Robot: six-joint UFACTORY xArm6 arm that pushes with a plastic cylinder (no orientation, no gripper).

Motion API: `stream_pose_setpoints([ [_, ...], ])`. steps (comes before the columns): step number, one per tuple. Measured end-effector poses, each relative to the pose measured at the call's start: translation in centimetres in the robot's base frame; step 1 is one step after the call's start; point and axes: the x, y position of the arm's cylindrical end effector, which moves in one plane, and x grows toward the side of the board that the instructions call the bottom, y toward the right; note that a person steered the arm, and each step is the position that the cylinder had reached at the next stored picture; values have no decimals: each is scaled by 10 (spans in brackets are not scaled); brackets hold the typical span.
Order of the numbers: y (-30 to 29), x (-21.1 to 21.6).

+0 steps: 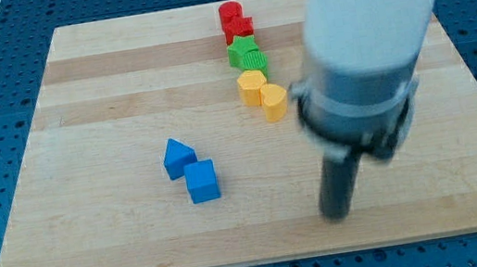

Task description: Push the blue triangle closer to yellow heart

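Note:
The blue triangle (178, 156) lies left of the board's middle, touching a blue cube (202, 181) at its lower right. The yellow heart (274, 101) sits above and to the right, touching a yellow hexagon-like block (252, 86). My tip (336, 214) rests on the board near the view's bottom, well to the right of the blue blocks and below the yellow heart. It touches no block.
A column of blocks runs up from the yellow pair: two green blocks (246, 55), then two red blocks (234, 20) near the board's top edge. The wooden board (79, 128) lies on a blue perforated table. The white arm body hides the board's upper right.

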Motion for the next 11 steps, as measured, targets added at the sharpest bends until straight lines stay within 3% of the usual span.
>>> stream_pose_setpoints([
  [1, -22, 6],
  [3, -235, 2],
  [4, -299, -42],
  [5, -288, -84],
  [7, -112, -98],
  [8, -79, -99],
  [10, -185, -92],
  [11, -184, -131],
])
